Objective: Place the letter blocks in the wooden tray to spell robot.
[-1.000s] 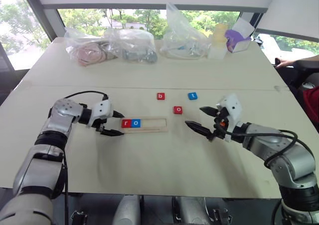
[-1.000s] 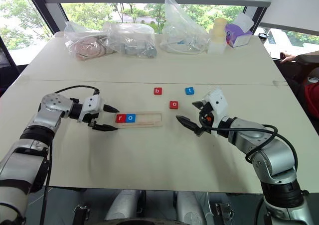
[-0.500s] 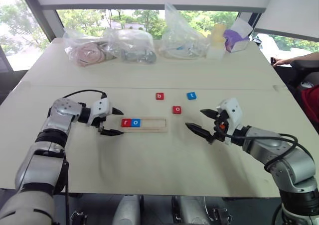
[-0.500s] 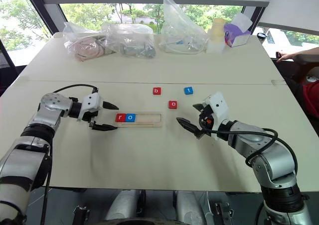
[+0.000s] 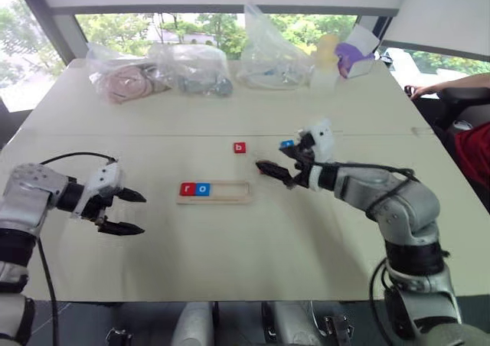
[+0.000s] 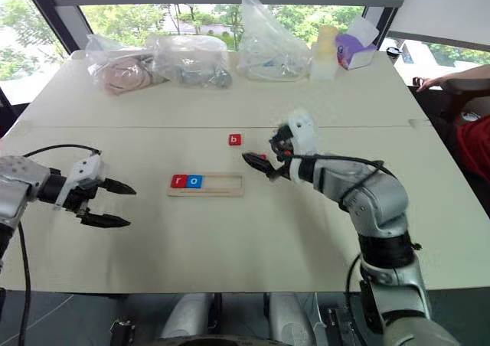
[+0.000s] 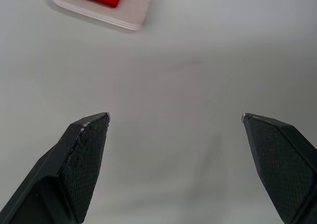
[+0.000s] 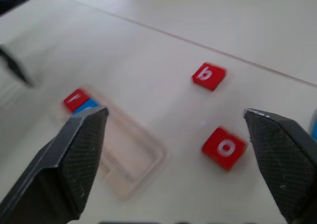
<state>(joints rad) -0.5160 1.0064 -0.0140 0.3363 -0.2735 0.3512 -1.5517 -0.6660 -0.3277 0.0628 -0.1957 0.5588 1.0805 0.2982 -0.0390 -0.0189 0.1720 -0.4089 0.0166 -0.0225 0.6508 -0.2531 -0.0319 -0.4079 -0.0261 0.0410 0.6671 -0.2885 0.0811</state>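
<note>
The wooden tray (image 5: 213, 191) lies flat near the middle of the table (image 5: 230, 246), its long side running left to right. Two letter blocks sit in its left end, touching each other: a red r (image 5: 187, 189) at the very end and a blue o (image 5: 202, 189) just beside it. The remaining length of the tray is bare wood.

Three more blocks lie loose on the table beyond the tray. A red b (image 5: 240, 148) sits on the far side of the tray, a little right of its middle. A red o (image 8: 224, 148) lies nearer the tray's right end, between the right gripper's fingers as seen from the right wrist view, though apart from both of them. A blue block (image 5: 286, 143) peeks out just behind the right gripper; its letter cannot be read.

The right gripper (image 5: 276, 162) hangs over the table just past the tray's right end, pointing toward the tray, its fingers (image 8: 74, 154) spread wide and holding nothing. The left gripper (image 5: 126, 212) hovers well to the left of the tray, pointing toward it, its fingers (image 7: 84, 149) also spread wide and empty.

Along the far edge of the table rest several clear plastic bags (image 5: 191, 66) with things inside, a pale bottle (image 5: 327, 51) and a purple-and-white box (image 5: 354, 55). A person's arm (image 5: 452, 84) shows at the far right.
</note>
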